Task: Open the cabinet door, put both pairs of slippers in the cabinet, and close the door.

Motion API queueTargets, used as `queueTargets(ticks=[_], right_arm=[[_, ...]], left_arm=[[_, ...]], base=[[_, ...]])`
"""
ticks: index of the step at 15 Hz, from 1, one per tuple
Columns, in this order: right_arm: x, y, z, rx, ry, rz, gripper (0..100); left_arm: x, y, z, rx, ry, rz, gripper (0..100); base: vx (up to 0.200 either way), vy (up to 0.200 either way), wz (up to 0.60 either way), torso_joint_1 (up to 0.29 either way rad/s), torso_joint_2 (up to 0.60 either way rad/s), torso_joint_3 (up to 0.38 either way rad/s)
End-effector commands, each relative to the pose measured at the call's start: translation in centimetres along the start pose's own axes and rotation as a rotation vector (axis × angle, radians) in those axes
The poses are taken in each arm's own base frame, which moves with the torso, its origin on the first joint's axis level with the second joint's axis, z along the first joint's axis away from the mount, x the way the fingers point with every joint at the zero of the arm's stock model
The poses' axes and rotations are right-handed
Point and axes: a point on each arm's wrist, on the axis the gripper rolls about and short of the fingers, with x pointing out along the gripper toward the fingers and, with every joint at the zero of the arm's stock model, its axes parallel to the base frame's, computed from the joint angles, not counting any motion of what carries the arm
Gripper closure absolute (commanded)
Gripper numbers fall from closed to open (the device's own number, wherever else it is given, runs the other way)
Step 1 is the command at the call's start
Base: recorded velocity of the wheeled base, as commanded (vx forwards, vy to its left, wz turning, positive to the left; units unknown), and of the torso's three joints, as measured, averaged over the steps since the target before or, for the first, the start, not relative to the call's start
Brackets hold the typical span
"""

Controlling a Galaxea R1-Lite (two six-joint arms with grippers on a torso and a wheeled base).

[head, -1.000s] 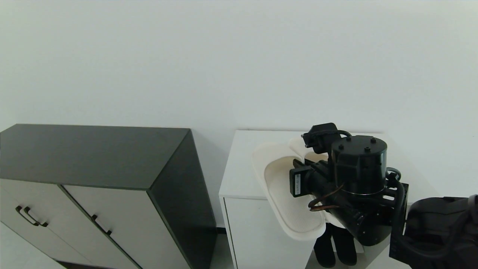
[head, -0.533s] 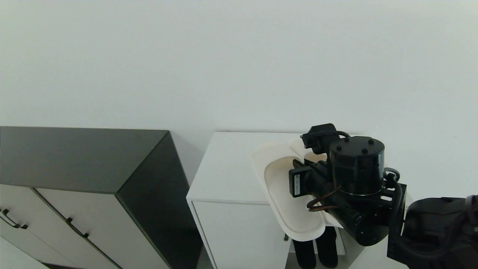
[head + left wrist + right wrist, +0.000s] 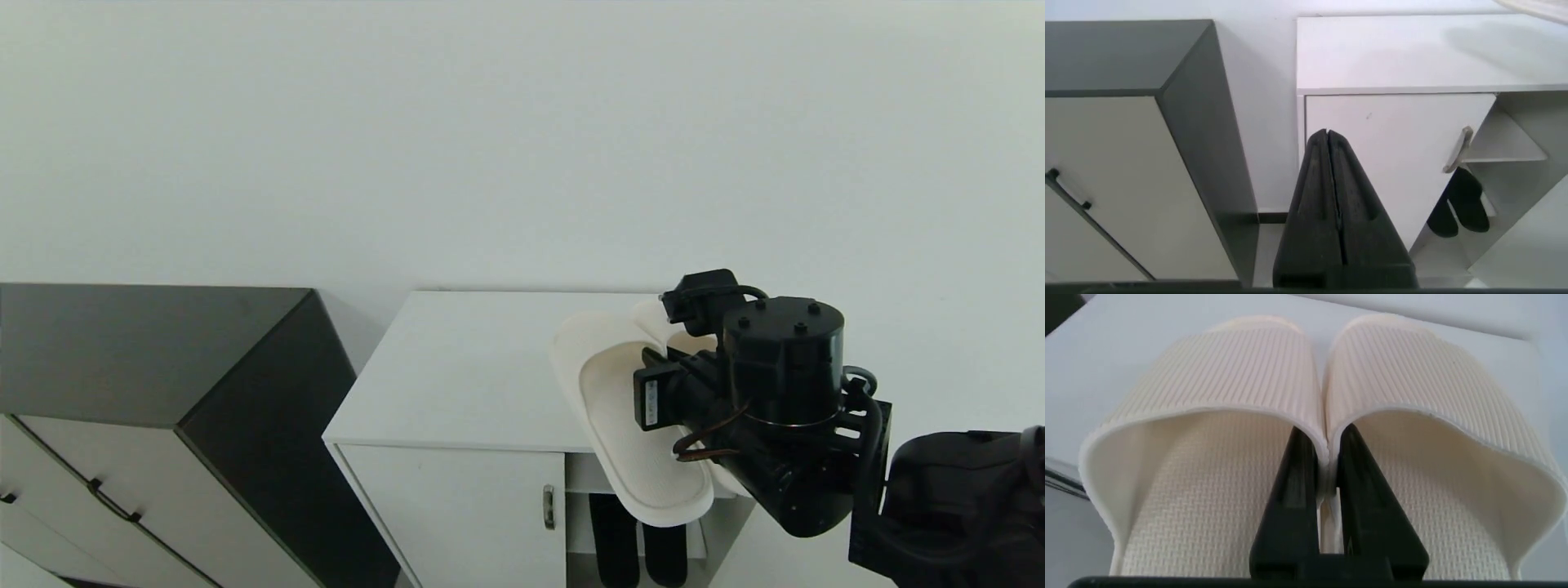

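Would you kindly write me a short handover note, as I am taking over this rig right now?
Right hand: shut on the cream slippers, pinching their inner walls together, held up near the white cabinet's top.
Left hand: shut, empty, low in front of the cabinet.
Done: the cabinet's right side stands open; the black slippers lie inside, under the shelf.
Left: put the cream slippers in, then shut the cabinet.

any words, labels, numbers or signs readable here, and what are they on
small white sticker on the mount behind the right gripper: print too small to read
white cabinet, dark cabinet, cream slippers, black slippers: no text, numbers or signs visible
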Motion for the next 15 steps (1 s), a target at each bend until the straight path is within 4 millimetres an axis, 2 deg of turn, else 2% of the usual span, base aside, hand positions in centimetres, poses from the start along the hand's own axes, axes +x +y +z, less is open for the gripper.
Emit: queueTargets(ticks=[1, 9, 15], right_arm=[[0.02, 0.03, -0.07, -0.002, 0.002, 0.000, 100], [0.05, 0.05, -0.11, -0.002, 0.003, 0.001, 100], [0.08, 0.07, -0.16, -0.003, 0.005, 0.001, 100]], left_arm=[[0.01, 0.00, 0.00, 0.000, 0.001, 0.000, 100], [0.01, 0.00, 0.00, 0.000, 0.001, 0.000, 100], [0.01, 0.00, 0.00, 0.000, 0.001, 0.000, 100]], base=[[0.000, 0.000, 0.00, 0.000, 0.00, 0.000], [0.000, 0.000, 0.00, 0.000, 0.00, 0.000], [-0.200, 0.000, 0.00, 0.006, 0.00, 0.002]])
